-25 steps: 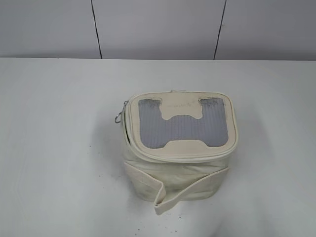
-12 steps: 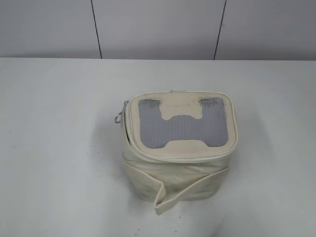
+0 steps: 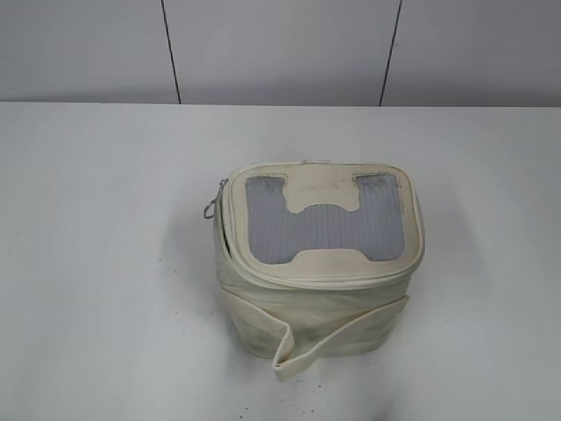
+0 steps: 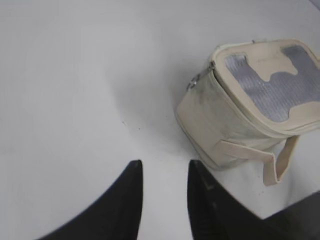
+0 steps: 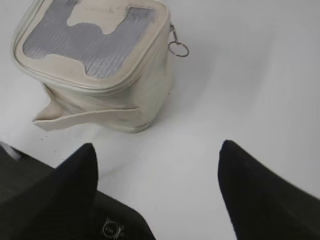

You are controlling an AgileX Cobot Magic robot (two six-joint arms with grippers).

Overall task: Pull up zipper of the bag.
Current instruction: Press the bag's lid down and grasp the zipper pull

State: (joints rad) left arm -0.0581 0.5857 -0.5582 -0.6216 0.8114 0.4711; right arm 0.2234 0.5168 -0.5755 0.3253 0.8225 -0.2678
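The cream-white bag (image 3: 307, 307) stands on the white table, with a grey mesh panel (image 3: 320, 228) in its lid. The zipper track (image 3: 224, 241) runs round the lid rim, and a dark gap shows along the left side. One silver ringed pull (image 3: 210, 209) hangs at the lid's back left corner; it also shows in the left wrist view (image 4: 192, 82). Another ringed pull (image 5: 178, 48) shows in the right wrist view. My left gripper (image 4: 165, 164) is open and empty, to the left of the bag (image 4: 215, 120). My right gripper (image 5: 158, 145) is wide open and empty, to the right of the bag (image 5: 125, 95). Neither gripper shows in the exterior view.
The loose cream strap (image 3: 294, 351) hangs folded at the bag's front. The white table (image 3: 96, 263) stretches round the bag on all sides. A grey panelled wall (image 3: 280, 53) stands behind the table.
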